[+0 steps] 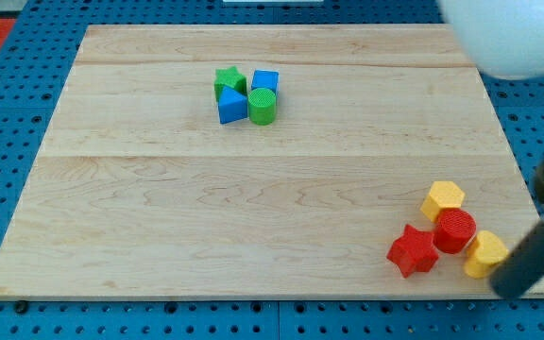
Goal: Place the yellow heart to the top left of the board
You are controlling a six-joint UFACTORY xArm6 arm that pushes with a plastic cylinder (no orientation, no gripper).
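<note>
The yellow heart (485, 253) lies near the bottom right corner of the wooden board (253, 208). My tip (508, 287) is at the heart's lower right, touching it or nearly so. The dark rod rises from there toward the view's right edge. The red cylinder (454, 229) sits against the heart's upper left. A red star (413, 251) lies to the left of the cylinder and a yellow hexagon (442, 200) just above it.
A cluster sits at the upper middle of the board: a green star (229, 79), a blue cube (265, 81), a blue triangle (232, 106) and a green cylinder (262, 107). A blurred white arm part (513, 38) fills the top right corner. Blue pegboard surrounds the board.
</note>
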